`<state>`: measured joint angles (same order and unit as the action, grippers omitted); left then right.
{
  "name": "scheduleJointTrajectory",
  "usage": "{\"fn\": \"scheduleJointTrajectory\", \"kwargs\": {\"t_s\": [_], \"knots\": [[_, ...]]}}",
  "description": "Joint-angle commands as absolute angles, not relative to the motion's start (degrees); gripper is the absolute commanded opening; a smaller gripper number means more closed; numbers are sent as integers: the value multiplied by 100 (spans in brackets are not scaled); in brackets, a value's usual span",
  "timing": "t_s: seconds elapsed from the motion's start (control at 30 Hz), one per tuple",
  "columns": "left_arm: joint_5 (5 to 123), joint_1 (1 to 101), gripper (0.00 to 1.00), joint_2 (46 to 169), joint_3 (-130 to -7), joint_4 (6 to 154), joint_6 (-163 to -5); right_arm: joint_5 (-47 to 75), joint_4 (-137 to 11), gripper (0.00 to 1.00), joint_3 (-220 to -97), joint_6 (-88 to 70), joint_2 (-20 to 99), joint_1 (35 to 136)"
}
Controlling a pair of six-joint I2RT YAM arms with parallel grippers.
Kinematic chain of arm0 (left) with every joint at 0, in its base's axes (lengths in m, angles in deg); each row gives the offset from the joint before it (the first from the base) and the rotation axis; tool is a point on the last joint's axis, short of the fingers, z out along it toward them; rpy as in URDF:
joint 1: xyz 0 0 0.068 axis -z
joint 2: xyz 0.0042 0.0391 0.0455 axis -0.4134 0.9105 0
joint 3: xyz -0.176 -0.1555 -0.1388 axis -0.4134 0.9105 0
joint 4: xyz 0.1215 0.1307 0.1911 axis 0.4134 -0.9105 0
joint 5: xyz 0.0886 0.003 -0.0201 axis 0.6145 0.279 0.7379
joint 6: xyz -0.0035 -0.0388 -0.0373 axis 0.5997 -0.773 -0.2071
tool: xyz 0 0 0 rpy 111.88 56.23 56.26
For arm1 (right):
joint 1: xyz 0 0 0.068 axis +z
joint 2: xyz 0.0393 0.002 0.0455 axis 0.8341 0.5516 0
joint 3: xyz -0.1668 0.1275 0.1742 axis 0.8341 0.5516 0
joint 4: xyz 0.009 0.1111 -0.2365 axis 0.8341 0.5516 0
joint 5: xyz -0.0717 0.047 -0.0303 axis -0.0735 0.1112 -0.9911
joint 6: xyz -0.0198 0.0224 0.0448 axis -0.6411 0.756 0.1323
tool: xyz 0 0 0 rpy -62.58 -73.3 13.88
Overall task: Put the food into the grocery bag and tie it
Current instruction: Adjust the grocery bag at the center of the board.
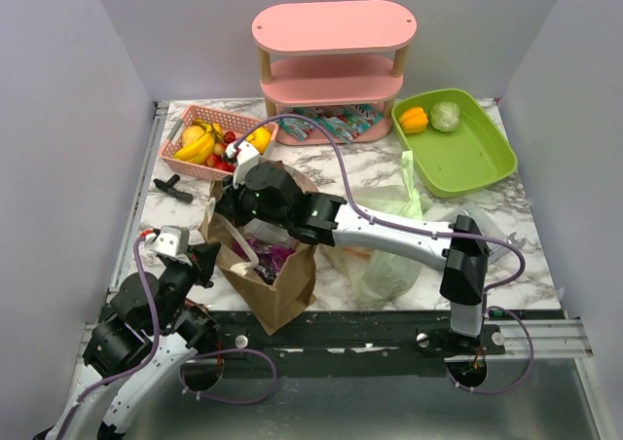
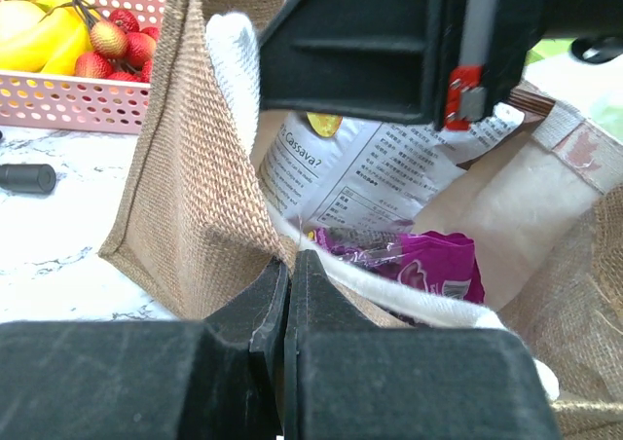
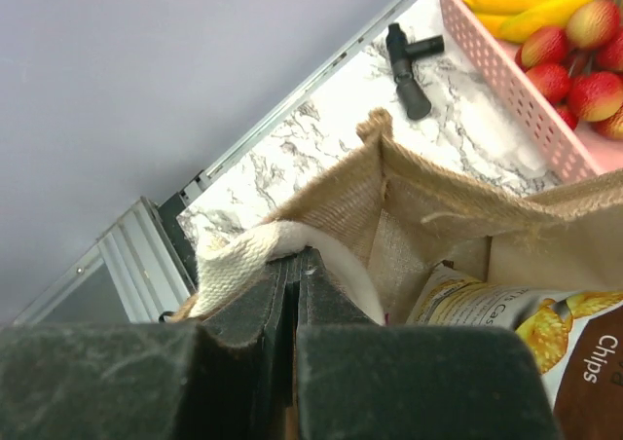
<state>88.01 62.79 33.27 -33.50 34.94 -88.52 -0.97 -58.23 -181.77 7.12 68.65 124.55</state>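
Note:
A brown woven bag (image 1: 277,289) stands open at the table's front left. Inside it are a white cassava chips pack (image 2: 380,167) and a purple pack (image 2: 433,265). My right gripper (image 3: 297,260) reaches over the bag from the right and is shut on one white handle (image 3: 243,255) at its far rim. My left gripper (image 2: 290,262) is shut on the near left rim. The pale-green grocery bag (image 1: 387,255) lies crumpled beside the brown bag, under my right arm.
A pink basket (image 1: 185,119) of bananas and red fruit sits at the back left. A black tool (image 1: 173,189) lies in front of it. A pink shelf (image 1: 333,60) stands at the back. The green tray (image 1: 487,163) holds an orange pepper (image 1: 414,119) and a cabbage (image 1: 445,116).

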Motion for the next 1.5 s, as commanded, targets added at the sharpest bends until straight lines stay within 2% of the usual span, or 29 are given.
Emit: {"fn": "scheduleJointTrajectory", "kwargs": {"t_s": [0.0, 0.2, 0.47, 0.63, 0.67, 0.7, 0.77, 0.8, 0.83, 0.93, 1.1, 1.3, 1.47], "knots": [[8704, 6284, 0, 3282, -3404, 3819, -8789, -769, -5356, 1, -18573, 220, 6570, 12482], [8776, 6283, 0, 3268, -3404, 3810, -8815, -1031, -4787, 1, -19086, -200, 6589, 12661], [8842, 6285, 0, 3273, -3450, 3761, -8867, -2603, -3941, 1, -20139, -1838, 7178, 13451], [8980, 6283, 0, 3297, -3465, 3763, -8842, -2982, -3627, 1, -20179, -1771, 7358, 13522], [8996, 6283, 0, 3299, -3466, 3752, -8842, -3070, -3582, 10, -20125, -1657, 7337, 13516], [9001, 6285, 0, 3294, -3470, 3750, -8842, -3083, -3561, 26, -20050, -1608, 7293, 13512], [8984, 6284, 0, 3263, -3458, 3750, -8851, -2984, -3538, 72, -19815, -1512, 7169, 13480], [8981, 6284, 0, 3262, -3452, 3750, -8851, -2924, -3532, 84, -19680, -1347, 7081, 13446], [8971, 6284, 0, 3259, -3450, 3750, -8851, -2829, -3531, 89, -19576, -1271, 7001, 13402], [8944, 6283, 0, 3266, -3448, 3741, -8859, -2604, -3550, 93, -19223, -1064, 6756, 13255], [8944, 6283, 0, 3230, -3448, 3732, -8868, -2226, -3635, 95, -18802, -974, 6526, 12995], [8936, 6284, 0, 3199, -3444, 3728, -8868, -1209, -4193, 99, -18277, -1087, 6527, 12618], [8935, 6285, 0, 3199, -3433, 3734, -8872, -688, -4408, 100, -18327, -1202, 6825, 12370]]}}
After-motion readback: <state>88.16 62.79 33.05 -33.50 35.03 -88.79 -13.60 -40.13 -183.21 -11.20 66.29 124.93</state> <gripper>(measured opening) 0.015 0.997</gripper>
